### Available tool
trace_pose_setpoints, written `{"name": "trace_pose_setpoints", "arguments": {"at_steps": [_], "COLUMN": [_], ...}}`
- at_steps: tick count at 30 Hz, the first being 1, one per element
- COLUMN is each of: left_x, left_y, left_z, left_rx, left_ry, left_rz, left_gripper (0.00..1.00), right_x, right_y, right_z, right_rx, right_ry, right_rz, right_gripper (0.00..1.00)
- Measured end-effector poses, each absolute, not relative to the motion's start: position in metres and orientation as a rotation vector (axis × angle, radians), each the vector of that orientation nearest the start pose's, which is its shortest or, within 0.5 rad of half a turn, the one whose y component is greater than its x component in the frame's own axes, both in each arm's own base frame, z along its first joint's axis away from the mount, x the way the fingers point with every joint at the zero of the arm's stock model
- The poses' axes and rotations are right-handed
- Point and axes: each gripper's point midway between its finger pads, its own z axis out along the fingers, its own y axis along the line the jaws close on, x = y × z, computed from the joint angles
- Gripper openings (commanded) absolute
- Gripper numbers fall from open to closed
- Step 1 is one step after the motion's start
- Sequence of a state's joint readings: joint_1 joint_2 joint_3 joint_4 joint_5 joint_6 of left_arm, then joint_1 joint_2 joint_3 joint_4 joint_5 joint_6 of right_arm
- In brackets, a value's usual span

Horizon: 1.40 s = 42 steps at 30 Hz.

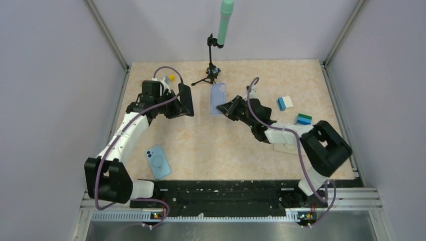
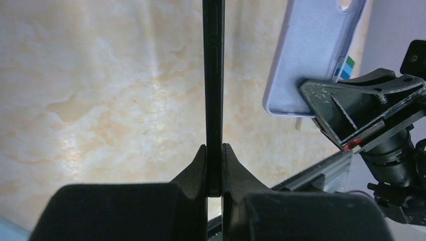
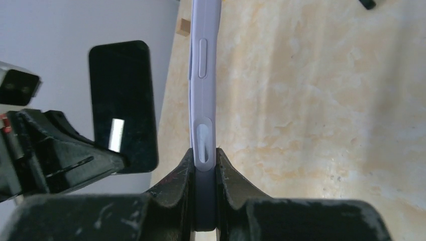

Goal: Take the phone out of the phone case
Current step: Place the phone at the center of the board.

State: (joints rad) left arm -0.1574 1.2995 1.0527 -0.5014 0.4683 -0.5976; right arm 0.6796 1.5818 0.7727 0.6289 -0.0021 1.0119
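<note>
My left gripper [image 2: 215, 150] clamps the phone [image 2: 213, 75], one end pinched between the jaws | my right gripper [image 3: 203, 153] clamps the case [image 3: 203, 60] likewise | phone outside case, the two apart

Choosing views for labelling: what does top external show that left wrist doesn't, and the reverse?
Only top external: both arms whole down to their bases, and a tripod carrying a green pole at the back of the table.
Only left wrist: the black phone edge-on, its side buttons visible, pinched in the left hand.
Both: the lilac case held up by the right hand, apart from the black phone, over the marbled tabletop.
</note>
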Motion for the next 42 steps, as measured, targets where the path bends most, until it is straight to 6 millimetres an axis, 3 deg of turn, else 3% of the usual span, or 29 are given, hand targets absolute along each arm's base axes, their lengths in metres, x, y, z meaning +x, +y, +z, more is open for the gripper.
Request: {"name": "trace_pose_setpoints", "arguments": {"at_steps": [5, 9, 16, 21, 25, 31, 39, 42], "left_x": [0.337, 0.348, 0.360, 0.365, 0.371, 0.375, 0.384, 0.386], "left_y": [-0.136, -0.127, -0.125, -0.124, -0.123, -0.122, -0.114, -0.111], "left_z": [0.179, 0.152, 0.093, 0.075, 0.070, 0.062, 0.054, 0.051], "left_rx": [-0.239, -0.246, -0.282, -0.283, -0.292, -0.324, -0.371, -0.393], "left_ry": [2.421, 2.485, 2.652, 2.699, 2.704, 2.715, 2.718, 2.730], "left_rz": [-0.752, -0.675, -0.653, -0.632, -0.633, -0.643, -0.642, -0.648], "left_gripper": [0.00, 0.00, 0.00, 0.00, 0.00, 0.12, 0.28, 0.31], "right_x": [0.371, 0.382, 0.392, 0.392, 0.394, 0.402, 0.403, 0.404], "right_y": [0.365, 0.388, 0.405, 0.407, 0.410, 0.420, 0.425, 0.430], "right_z": [0.138, 0.114, 0.063, 0.039, 0.041, 0.055, 0.047, 0.043], "right_rx": [0.260, 0.224, 0.224, 0.253, 0.271, 0.262, 0.273, 0.263], "right_ry": [1.999, 2.051, 2.085, 2.115, 2.114, 2.092, 2.186, 2.222], "right_rz": [1.222, 1.250, 1.276, 1.285, 1.299, 1.334, 1.284, 1.265], "right_gripper": [0.00, 0.00, 0.00, 0.00, 0.00, 0.04, 0.10, 0.13]}}
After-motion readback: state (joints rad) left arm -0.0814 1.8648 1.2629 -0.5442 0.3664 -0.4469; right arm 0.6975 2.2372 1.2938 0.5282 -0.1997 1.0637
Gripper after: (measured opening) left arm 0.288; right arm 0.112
